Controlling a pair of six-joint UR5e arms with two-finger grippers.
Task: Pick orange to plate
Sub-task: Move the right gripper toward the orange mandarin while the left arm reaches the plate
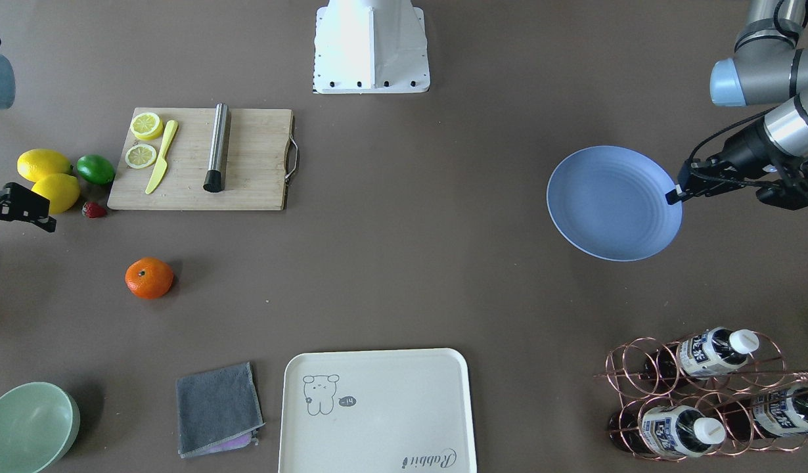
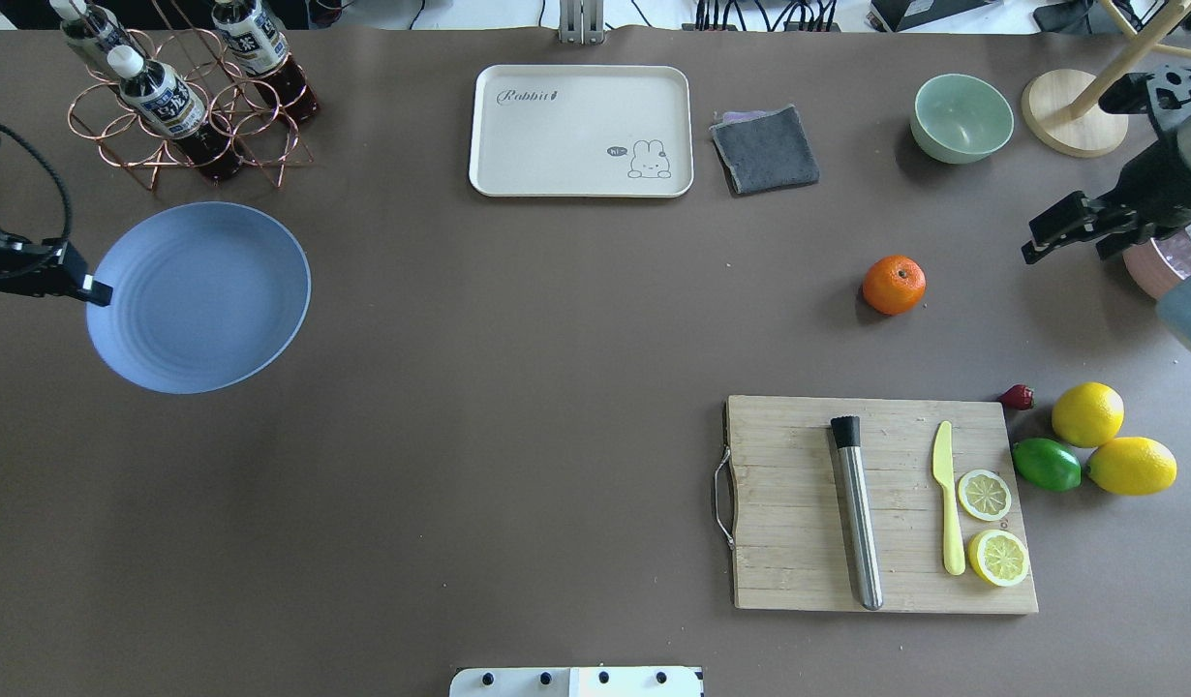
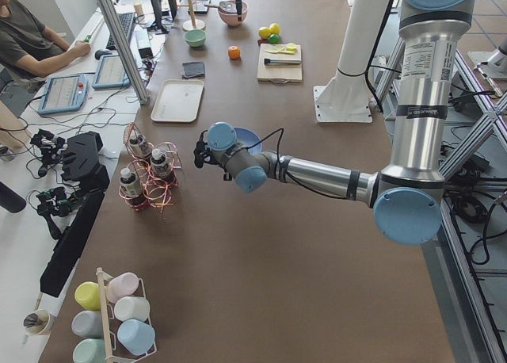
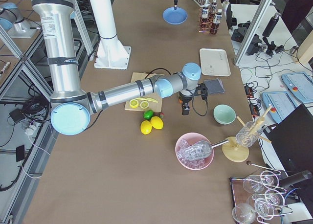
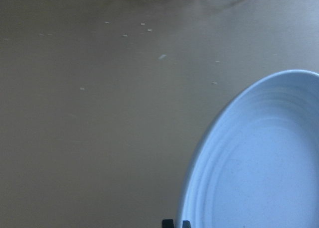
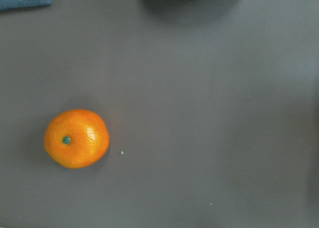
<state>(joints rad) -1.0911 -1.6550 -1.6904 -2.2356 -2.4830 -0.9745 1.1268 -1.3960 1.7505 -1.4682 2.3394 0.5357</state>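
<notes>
The orange lies alone on the brown table, far from the plate, and it sits at the left in the right wrist view. My right gripper hovers open to the orange's right, with nothing between its fingers. The pale blue plate is at the table's far left and holds nothing. My left gripper is shut on the plate's left rim. Its fingertips show at that rim in the left wrist view. In the front view the orange is at the left and the plate at the right.
A wooden cutting board carries a steel rod, a yellow knife and lemon slices. Two lemons, a lime and a strawberry lie beside it. At the far side are a cream tray, a grey cloth, a mint bowl and a bottle rack.
</notes>
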